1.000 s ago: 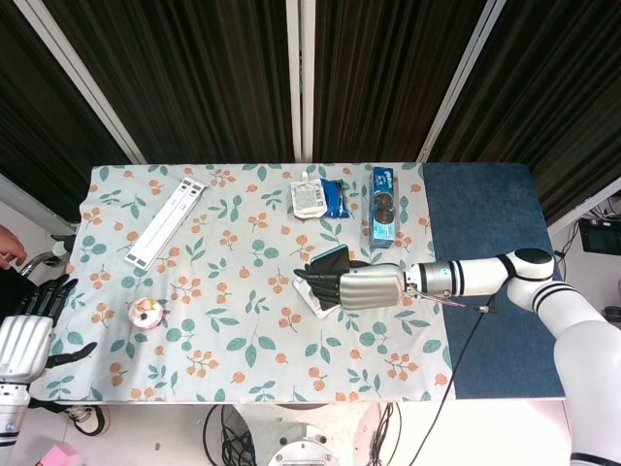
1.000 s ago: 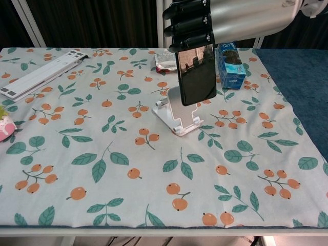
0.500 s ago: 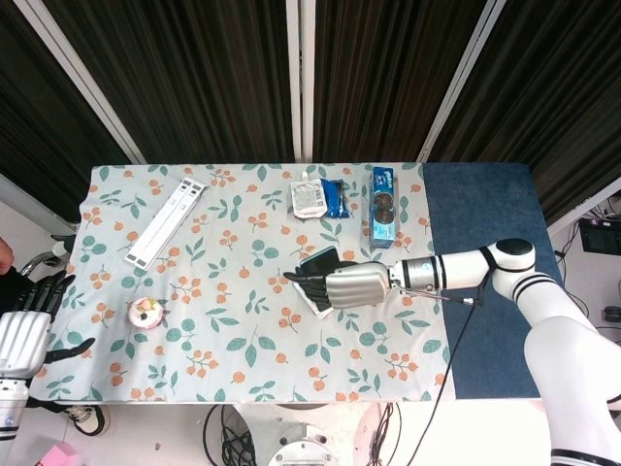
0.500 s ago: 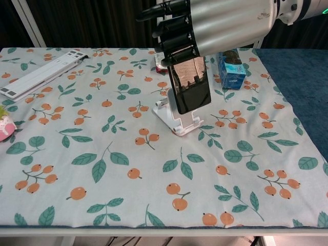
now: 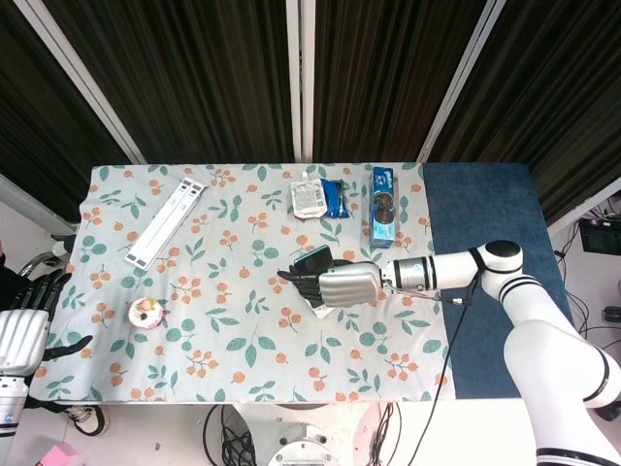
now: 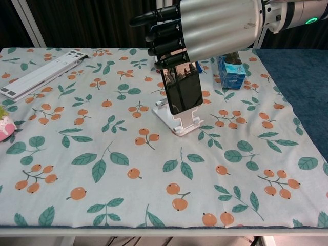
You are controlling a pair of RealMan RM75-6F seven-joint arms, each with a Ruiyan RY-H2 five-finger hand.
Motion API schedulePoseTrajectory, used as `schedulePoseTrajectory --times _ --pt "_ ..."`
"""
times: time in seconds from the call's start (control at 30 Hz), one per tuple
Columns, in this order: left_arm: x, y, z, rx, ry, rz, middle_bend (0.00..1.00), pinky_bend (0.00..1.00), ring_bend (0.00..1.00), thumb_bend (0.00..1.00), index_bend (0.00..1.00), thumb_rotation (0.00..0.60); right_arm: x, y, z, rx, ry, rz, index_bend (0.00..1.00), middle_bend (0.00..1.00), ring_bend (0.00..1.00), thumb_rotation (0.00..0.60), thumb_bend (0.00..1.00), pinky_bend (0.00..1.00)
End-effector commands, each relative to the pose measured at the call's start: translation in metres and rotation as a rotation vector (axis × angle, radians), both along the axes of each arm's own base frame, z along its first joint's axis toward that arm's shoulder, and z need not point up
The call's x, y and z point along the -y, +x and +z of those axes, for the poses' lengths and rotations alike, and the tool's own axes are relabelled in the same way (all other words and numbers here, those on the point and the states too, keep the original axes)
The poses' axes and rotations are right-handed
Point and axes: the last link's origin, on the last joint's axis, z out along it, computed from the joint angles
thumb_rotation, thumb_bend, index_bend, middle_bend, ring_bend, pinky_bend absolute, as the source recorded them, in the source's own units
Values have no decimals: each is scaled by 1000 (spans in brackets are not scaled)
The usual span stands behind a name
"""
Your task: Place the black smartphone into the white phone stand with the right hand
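Black smartphone in our right robot hand grip, just above white phone stand, our left robot hand spread, holding nothing.

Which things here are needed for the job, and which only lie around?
Needed: black smartphone; white phone stand; right hand.
Lying around: long white slotted bar; blue box; snack packets; small pink pot.

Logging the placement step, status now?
Right hand holds black smartphone just above white phone stand, not released. Left hand open, off table edge. Nothing in the way.
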Motion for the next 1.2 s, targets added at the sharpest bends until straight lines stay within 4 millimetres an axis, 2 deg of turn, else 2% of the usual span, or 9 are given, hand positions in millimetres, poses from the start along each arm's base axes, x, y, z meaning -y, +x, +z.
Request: schedulePoseTrajectory --times 0.03,0.97,1.2 --pt "0 0 0 -6 -1 1 71 211 91 0 98 480 -1 -4 -2 2 5 0 557 298 313 600 274 0" --pt "-1 2 1 -27 -2 3 71 212 91 0 98 501 -9 -30 -16 -2 16 -32 538 239 213 600 303 0" --pt "1 3 4 -30 5 3 71 212 91 0 98 502 -10 -30 -18 -1 19 -32 538 214 168 600 304 0"
